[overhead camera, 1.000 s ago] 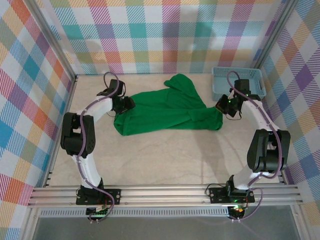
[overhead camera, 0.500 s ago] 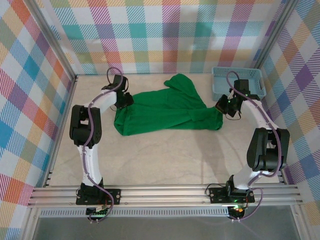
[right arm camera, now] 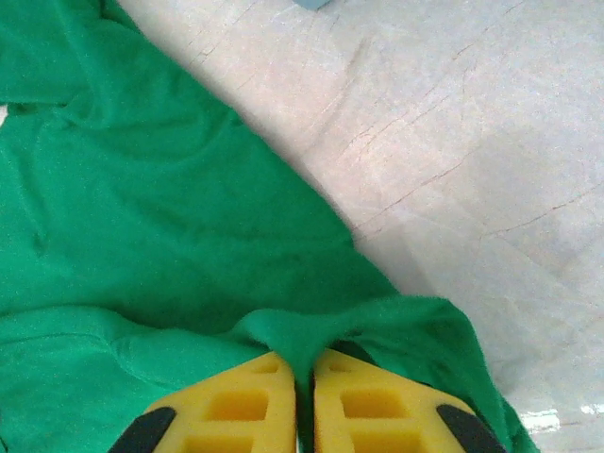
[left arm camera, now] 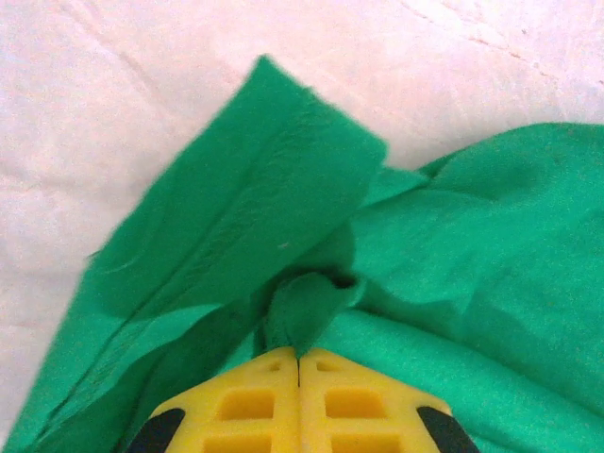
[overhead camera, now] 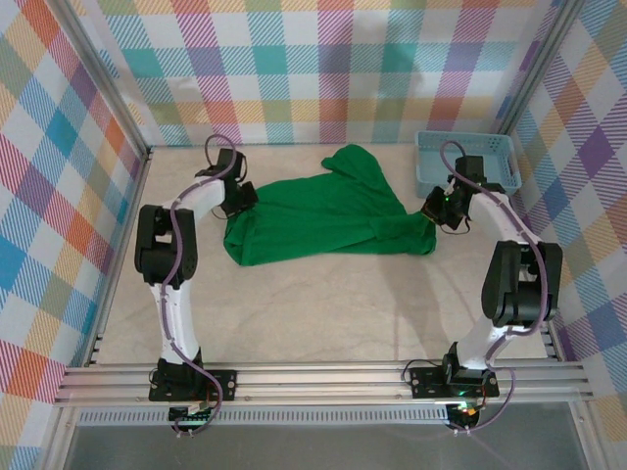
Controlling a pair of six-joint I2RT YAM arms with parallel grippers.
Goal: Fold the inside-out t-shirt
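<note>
The inside-out t-shirt (overhead camera: pixel 323 217) is bright green and lies crumpled across the back half of the table, one sleeve pointing toward the back wall. At the shirt's left edge my left gripper (overhead camera: pixel 245 199) is shut on a pinch of green cloth (left arm camera: pixel 304 316); its yellow fingers (left arm camera: pixel 247 401) meet with fabric bunched at their tips. My right gripper (overhead camera: pixel 432 209) holds the shirt's right end: a fold of cloth (right arm camera: pixel 300 351) runs down between its yellow fingers (right arm camera: pixel 363 404), which stand a narrow slit apart.
A light blue plastic basket (overhead camera: pixel 466 162) stands at the back right, just behind the right gripper. Checked walls close in the table on three sides. Bare beige tabletop (overhead camera: pixel 323 304) stretches from the shirt to the arm bases.
The left gripper slid onto the shirt's left edge and closed on the cloth. The right arm shifted slightly and its fingers eased a little, still on the cloth.
</note>
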